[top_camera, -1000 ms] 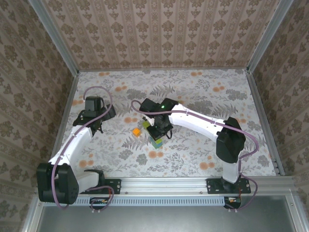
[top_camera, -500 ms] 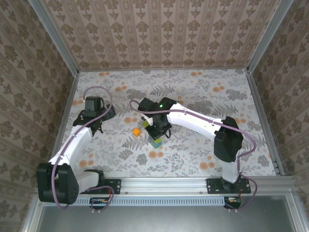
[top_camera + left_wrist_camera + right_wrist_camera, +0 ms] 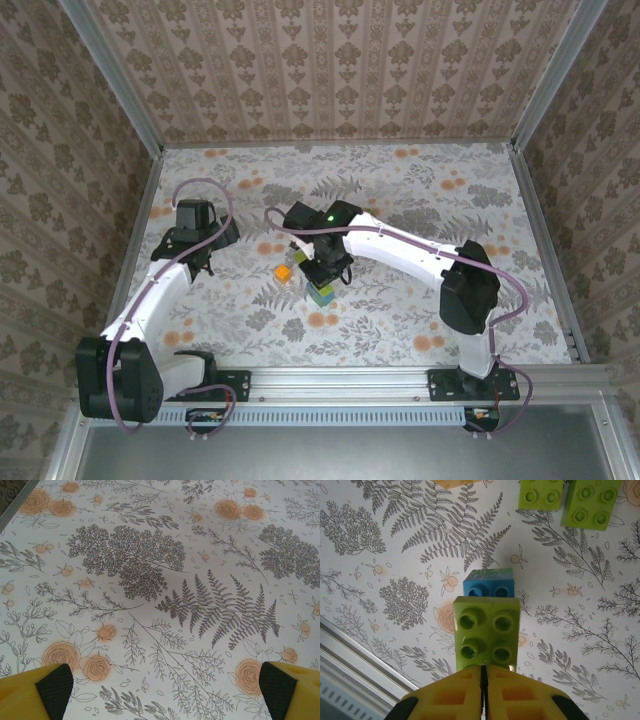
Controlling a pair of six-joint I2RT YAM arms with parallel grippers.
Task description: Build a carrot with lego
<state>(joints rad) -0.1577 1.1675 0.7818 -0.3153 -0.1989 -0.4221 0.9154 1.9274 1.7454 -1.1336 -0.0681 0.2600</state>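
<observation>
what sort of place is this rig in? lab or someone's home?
Probably a lab test cell, not a home: aluminium frame boxing a floral tabletop, wallpaper panels as walls, left arm and right arm bolted to the front rail.

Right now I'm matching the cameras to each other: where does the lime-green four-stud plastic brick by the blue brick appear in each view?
Top external: the lime-green four-stud brick sits mid-table, just below the right gripper.
Right wrist: the brick is at centre, just above the shut fingertips, with the blue brick beyond it.
Left wrist: floral tablecloth under the open left gripper.
Shared landmark: that floral tablecloth.
</observation>
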